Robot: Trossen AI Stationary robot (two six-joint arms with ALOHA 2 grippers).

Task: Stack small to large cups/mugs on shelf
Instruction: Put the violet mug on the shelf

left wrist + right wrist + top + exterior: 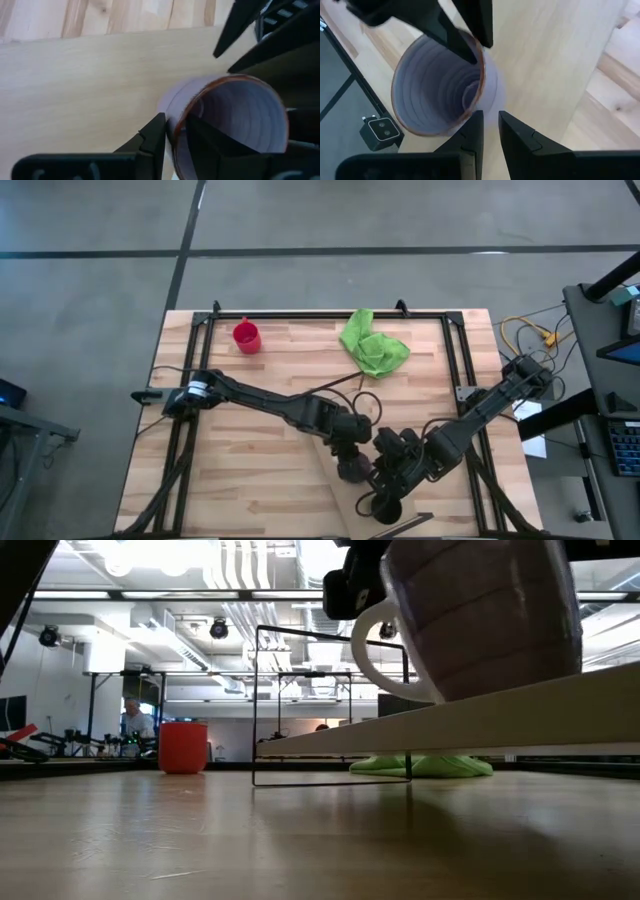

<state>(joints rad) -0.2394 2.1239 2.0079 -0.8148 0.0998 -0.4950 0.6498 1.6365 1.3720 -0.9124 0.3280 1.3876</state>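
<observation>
The purple mug stands upright on the light-wood shelf plank, near the table's middle front. In the low view the mug shows its handle. My left gripper is shut on the mug's rim. My right gripper hangs just beside the mug, with its fingers nearly together and nothing between them. The red cup stands on the tabletop at the far left. A dark round shape near the front may be the dark cup. My left gripper pinches the mug's wall at the rim, one finger inside the mug and one outside. The fingers come from above, pointing down. The mug is upright with its base on the plank.
A green cloth lies at the table's far middle. A black wire frame stands over the table. The two arms meet close together over the plank. A person shows far off in the room.
</observation>
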